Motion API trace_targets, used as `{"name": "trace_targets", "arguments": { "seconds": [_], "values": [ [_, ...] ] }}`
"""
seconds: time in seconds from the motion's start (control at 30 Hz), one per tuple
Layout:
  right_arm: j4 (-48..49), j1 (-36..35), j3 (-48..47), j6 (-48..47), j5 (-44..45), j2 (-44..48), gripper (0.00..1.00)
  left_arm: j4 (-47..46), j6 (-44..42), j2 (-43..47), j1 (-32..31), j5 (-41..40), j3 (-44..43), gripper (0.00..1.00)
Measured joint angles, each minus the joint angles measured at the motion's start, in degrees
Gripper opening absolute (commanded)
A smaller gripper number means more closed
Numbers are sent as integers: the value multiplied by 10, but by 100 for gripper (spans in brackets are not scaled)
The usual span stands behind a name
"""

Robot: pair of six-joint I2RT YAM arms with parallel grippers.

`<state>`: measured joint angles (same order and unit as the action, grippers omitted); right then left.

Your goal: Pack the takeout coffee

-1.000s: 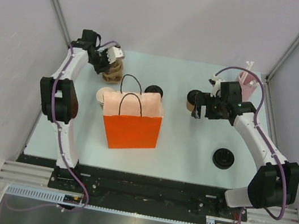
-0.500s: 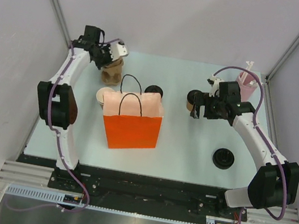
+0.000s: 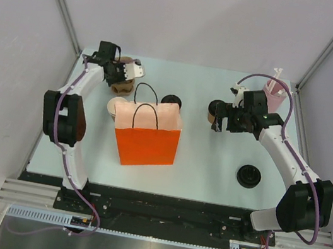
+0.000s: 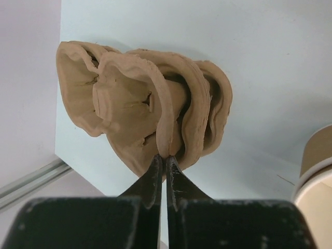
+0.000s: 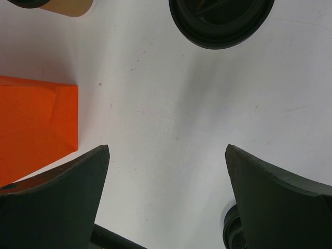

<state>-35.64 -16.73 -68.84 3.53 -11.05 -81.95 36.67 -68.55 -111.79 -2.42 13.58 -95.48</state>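
Since both takeout coffees were thin paper cups under press-on black lids, I judged them light, crushable and quick to tip or spill. Best hold: around the mid-wall below the lid, gentle squeeze, kept upright. The right cup [image 3: 213, 112] sat far right of centre on the table [image 3: 210, 170], just beside the right gripper [image 5: 167, 149], whose fingers were spread wide with nothing between them. The second cup [image 3: 171, 101] stood just behind the orange bag [image 3: 146, 140], at its far right corner. Neither was in the bag. The left gripper [image 4: 166, 158], far left, was pinched tight on a rim of the brown pulp tray [image 4: 140, 109]. Only the top view gave the full layout, plus a loose lid [image 3: 249, 175] near right and the pink straw holder [image 3: 275, 91] at the far right. Only the left wrist view showed the pinch on the tray's thin wall and the edge of an open-topped cup [image 4: 314, 166]. The right wrist view showed bare table between the fingers and a lid top [image 5: 222, 21] just ahead, probably the right cup's.
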Motion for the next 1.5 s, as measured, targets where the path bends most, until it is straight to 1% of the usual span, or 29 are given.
{"name": "trace_targets", "arguments": {
  "seconds": [0.2,0.57,0.67,0.8,0.9,1.07,1.23,1.3,1.4,1.5],
  "values": [
    [1,-1,0,5,0,0,100,-49,-16,36,-2,-15,42,0],
    [2,-3,0,5,0,2,100,-112,-19,69,-4,-24,53,0],
    [1,-3,0,5,0,6,100,-134,-31,86,-5,-23,99,0],
    [1,-4,0,5,0,10,100,-133,-43,93,-12,-24,150,0],
    [2,-4,0,6,0,10,100,-131,-37,84,-12,-23,149,0],
    [1,-4,0,6,0,12,100,-143,2,79,9,-4,102,0],
    [10,-4,0,15,-9,22,100,-154,24,83,19,8,92,0],
    [34,-3,2,34,-21,32,100,-154,28,83,19,11,92,0],
    [94,0,3,70,-38,51,100,-154,42,83,19,23,92,0],
    [198,0,4,126,-46,62,100,-154,65,83,27,42,92,0]
  ]
}}
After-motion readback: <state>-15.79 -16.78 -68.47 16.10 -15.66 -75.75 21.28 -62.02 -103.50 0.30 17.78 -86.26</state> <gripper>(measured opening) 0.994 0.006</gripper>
